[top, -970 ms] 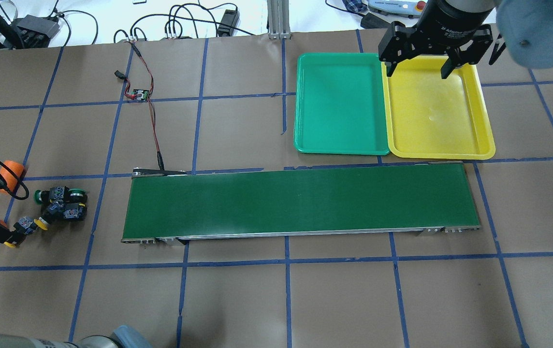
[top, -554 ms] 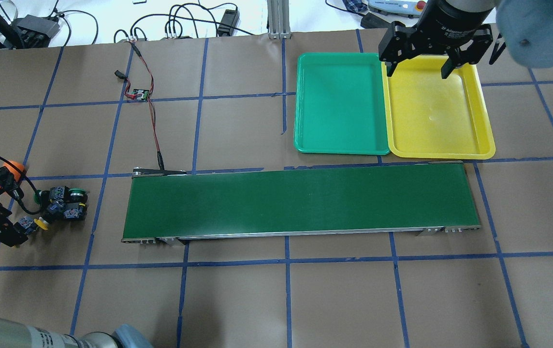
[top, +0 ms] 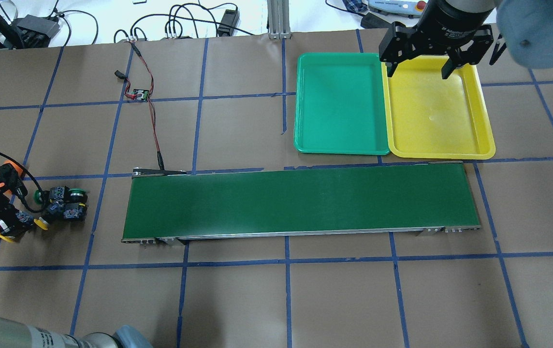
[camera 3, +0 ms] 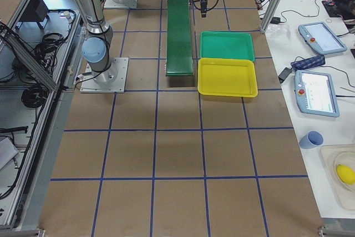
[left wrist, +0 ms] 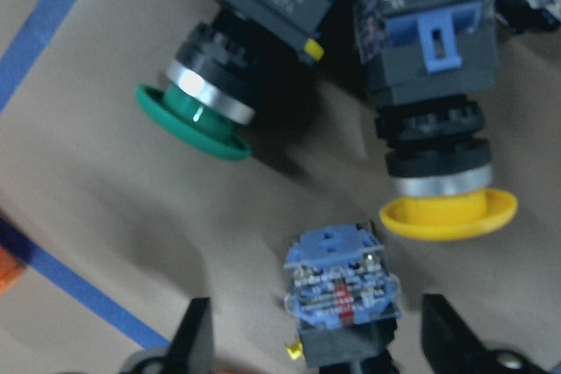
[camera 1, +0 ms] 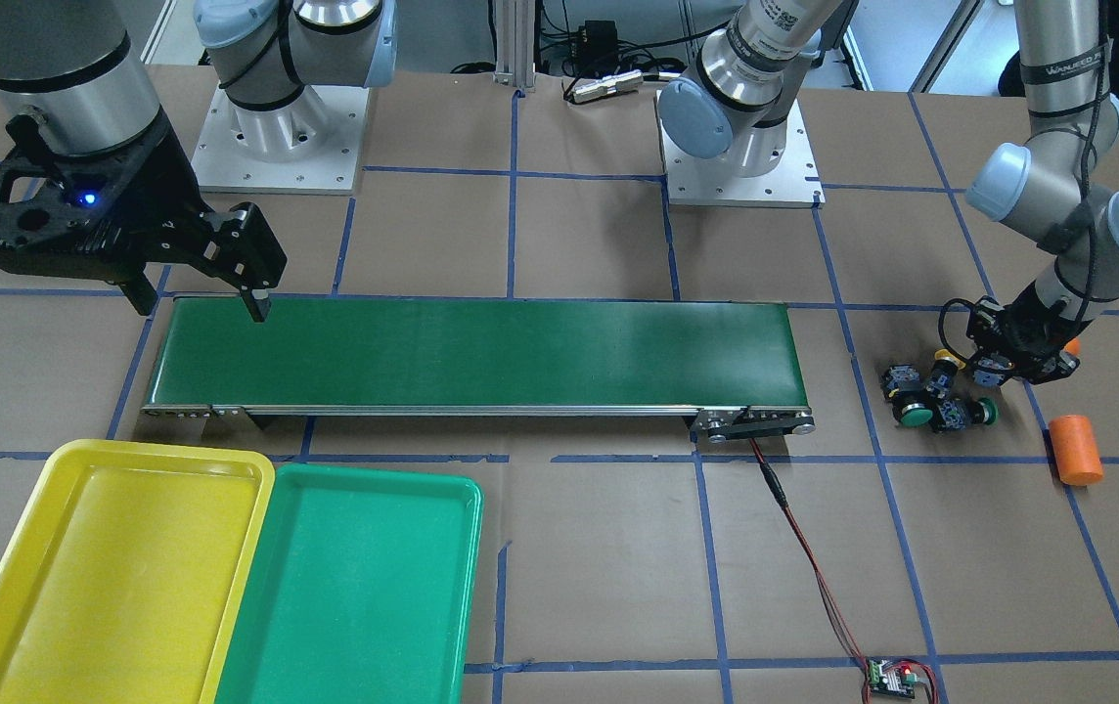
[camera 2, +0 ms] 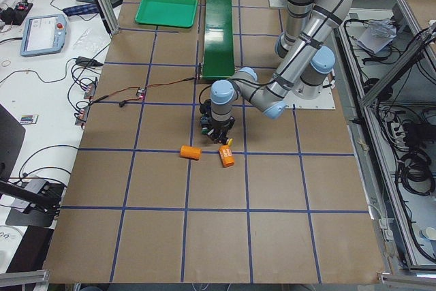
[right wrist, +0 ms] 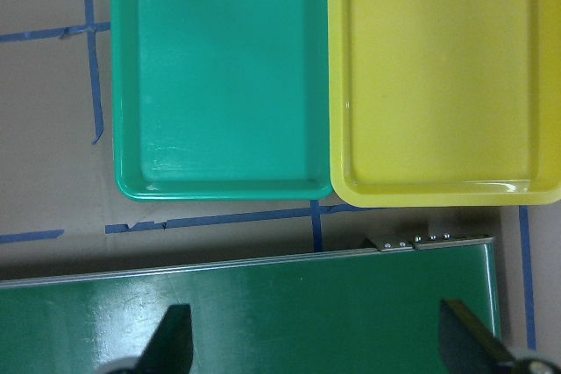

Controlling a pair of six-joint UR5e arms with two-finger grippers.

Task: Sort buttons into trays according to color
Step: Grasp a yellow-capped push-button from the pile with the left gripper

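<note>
Four buttons (top: 68,211) near tabletop's left edge, outside touching green tray (top: 339,101) and yellow tray (top: 431,116) toward far-right corner; left jaws, right jaws spread.

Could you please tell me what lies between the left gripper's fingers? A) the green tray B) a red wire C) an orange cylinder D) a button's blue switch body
D: the left wrist view shows the left gripper open, its fingers either side of a button with its blue switch body showing.

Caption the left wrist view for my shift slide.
Left gripper, jaws open, straddles a blue-bodied button; a green-capped button and a yellow-capped button lie beyond it.
</note>
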